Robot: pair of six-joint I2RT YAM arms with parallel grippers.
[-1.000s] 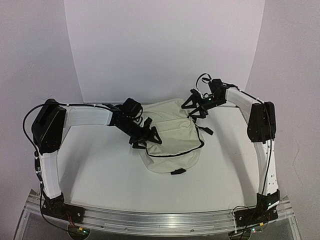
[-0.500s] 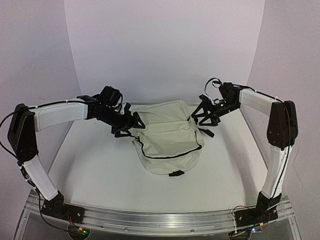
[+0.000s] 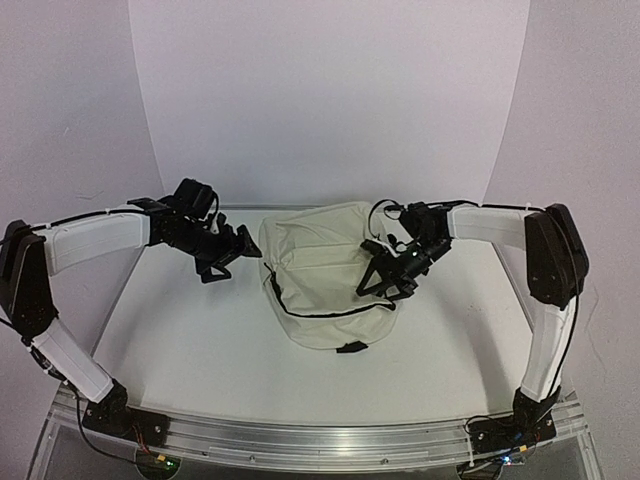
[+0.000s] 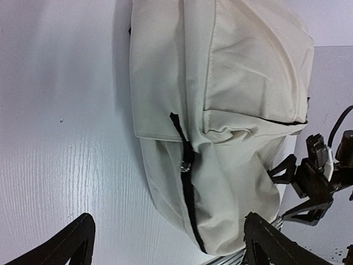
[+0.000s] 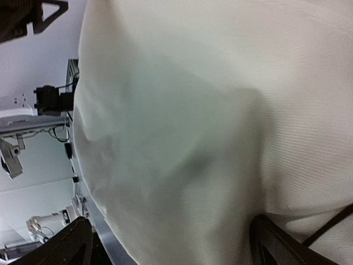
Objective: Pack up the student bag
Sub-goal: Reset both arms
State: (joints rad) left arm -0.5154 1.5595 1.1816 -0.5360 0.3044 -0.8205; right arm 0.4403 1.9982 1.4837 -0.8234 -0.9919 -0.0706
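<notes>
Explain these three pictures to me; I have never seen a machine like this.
These are two robot arms bolted at the near edge of a white table, each ending in a two-finger gripper. The wide picture comes from a fixed camera above and behind them; the other two come from cameras on the wrists, so the dark shapes at their bottom corners are the fingers. On the table lies one thing, a cream backpack with a black zipper. The left gripper hangs open beside it. The right gripper is open over its right side. Neither holds anything.
</notes>
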